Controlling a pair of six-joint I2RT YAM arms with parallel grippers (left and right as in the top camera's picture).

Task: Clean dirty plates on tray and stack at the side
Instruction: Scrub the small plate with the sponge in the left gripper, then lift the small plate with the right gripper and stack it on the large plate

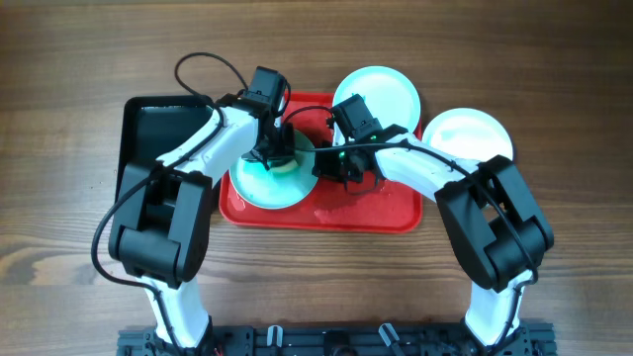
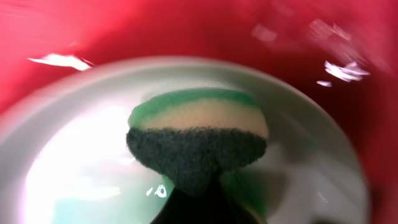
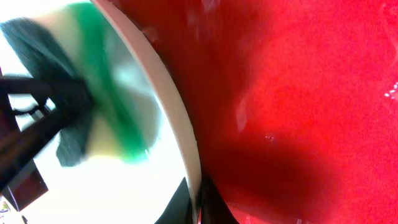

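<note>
Left arm [image 1: 203, 143] & right arm [image 1: 430, 168], same build: smooth white shells on the mid links, chunky black blocks nr the base, black wrist units. Thin black cable [image 1: 203, 61] loops off the left wrist. Tiny green LED [image 1: 341, 154] lit on the right wrist. Both the left gripper [image 1: 277, 156] & right gripper [image 1: 351, 180] black too.

Overhead cam looks straight down on the whole bench [image 1: 59, 99] from well up, near side at the bottom of frame. Left wrist cam is jammed in close, facing the sponge [image 2: 199, 134] the left gripper holds against the plate [image 2: 74, 162]. Right wrist cam is just as close and rolled sideways along the plate's rim, with the tray [image 3: 298, 93] filling its right side. All three share that plate.
</note>
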